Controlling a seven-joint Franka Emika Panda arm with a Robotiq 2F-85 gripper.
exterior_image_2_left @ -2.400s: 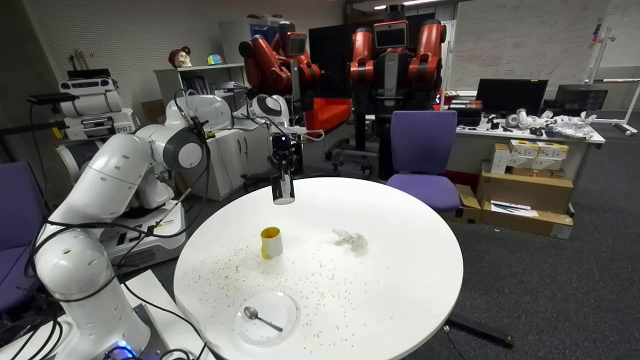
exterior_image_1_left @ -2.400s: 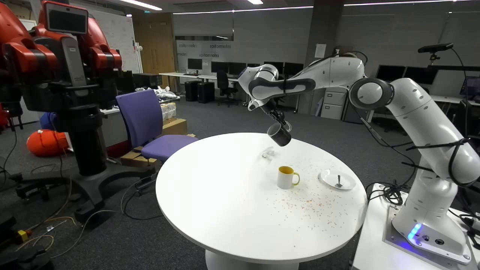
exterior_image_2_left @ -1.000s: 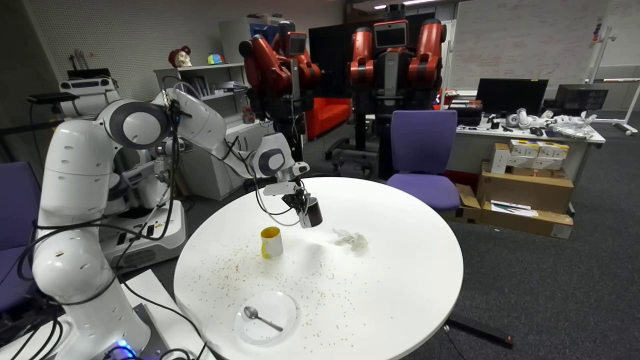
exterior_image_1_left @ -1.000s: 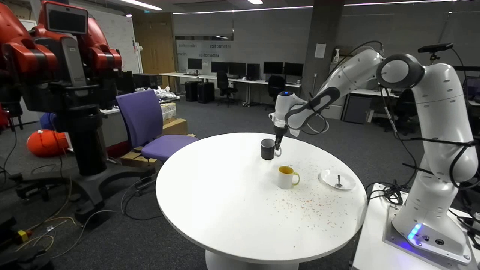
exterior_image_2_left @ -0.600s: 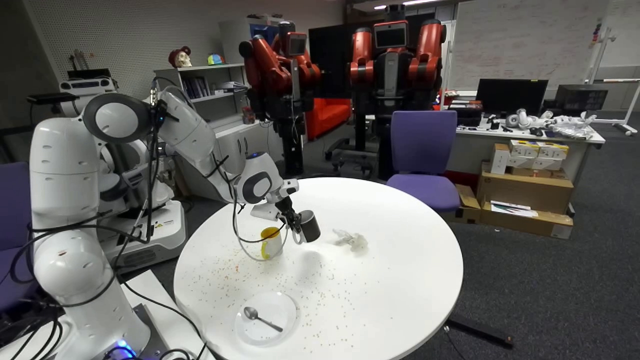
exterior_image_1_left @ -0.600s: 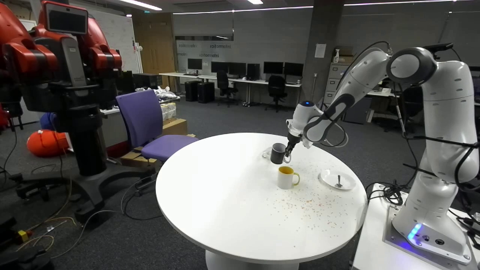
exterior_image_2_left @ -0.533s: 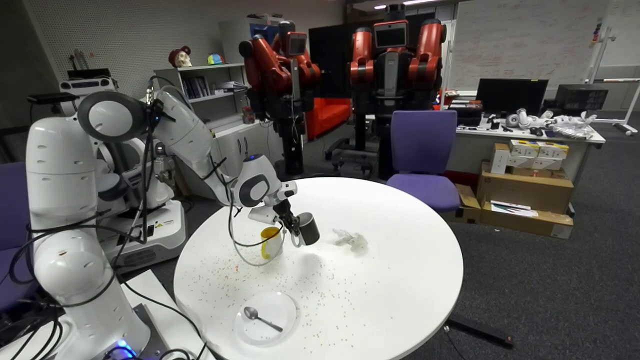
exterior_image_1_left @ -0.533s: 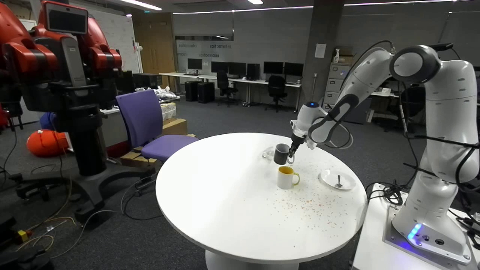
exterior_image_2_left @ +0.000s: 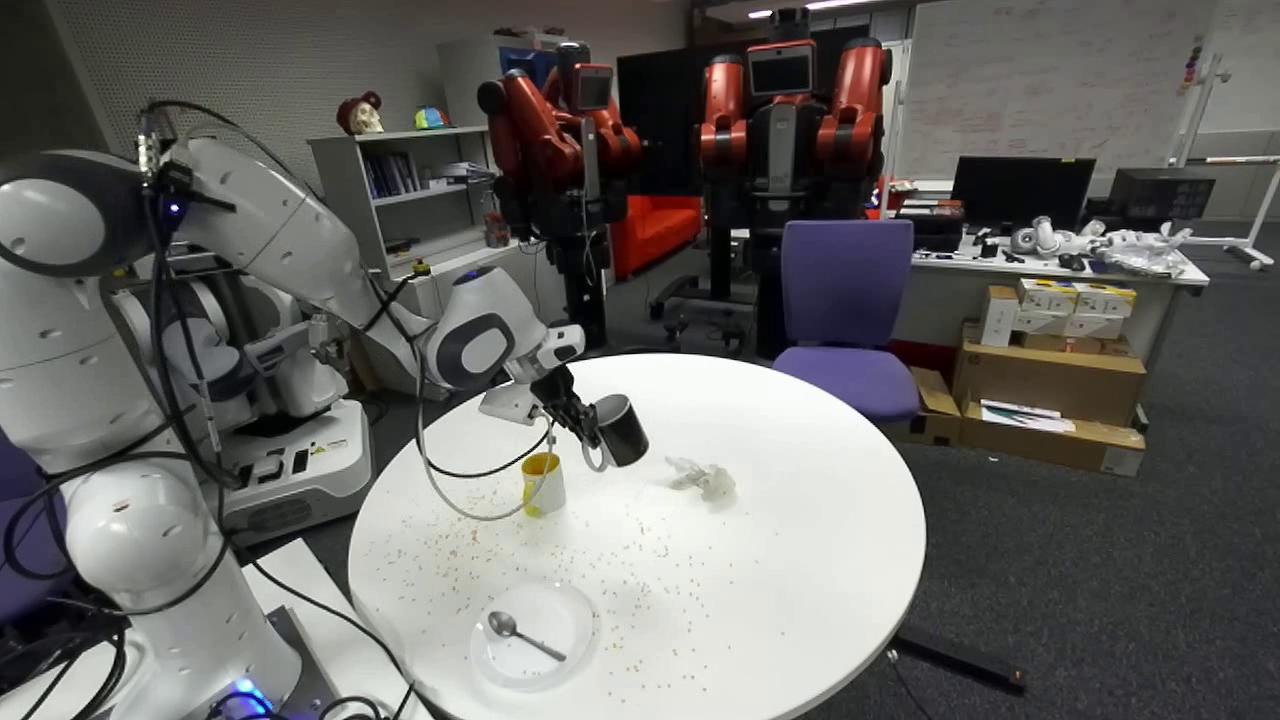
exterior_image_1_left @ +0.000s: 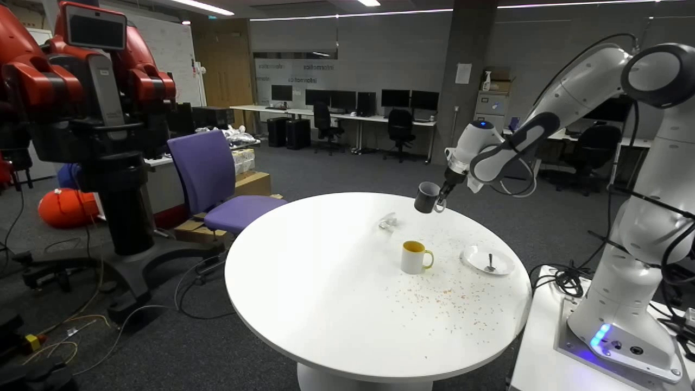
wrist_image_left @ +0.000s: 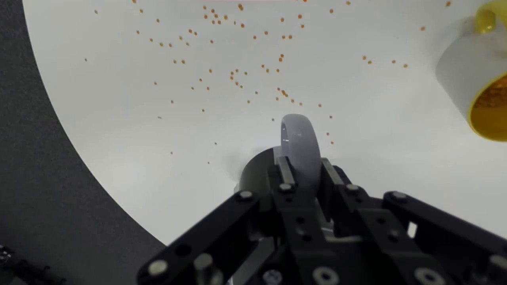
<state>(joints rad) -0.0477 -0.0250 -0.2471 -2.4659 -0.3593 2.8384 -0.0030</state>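
The arm (exterior_image_1_left: 586, 89) leans out, wrist slanting down, its pincer (wrist_image_left: 307, 171) clamped on the pale handle (wrist_image_left: 301, 136) of a dark mug (exterior_image_2_left: 622, 432), tilted above the round white counter (exterior_image_1_left: 304, 282). The wrist view's edge cuts off the yellow-lined mug (wrist_image_left: 469, 67). Across the room from me, red robots (exterior_image_2_left: 855, 110) stand.

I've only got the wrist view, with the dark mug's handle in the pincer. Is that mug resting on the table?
Observer: No, both exterior views show the dark mug hanging above the table.
Operator: Any dish that I can't see?
Observer: Yes, a white plate with a spoon lying on it.
Operator: Anything else outside my view?
Observer: A crumpled whitish scrap lies on the table; its material isn't clear.
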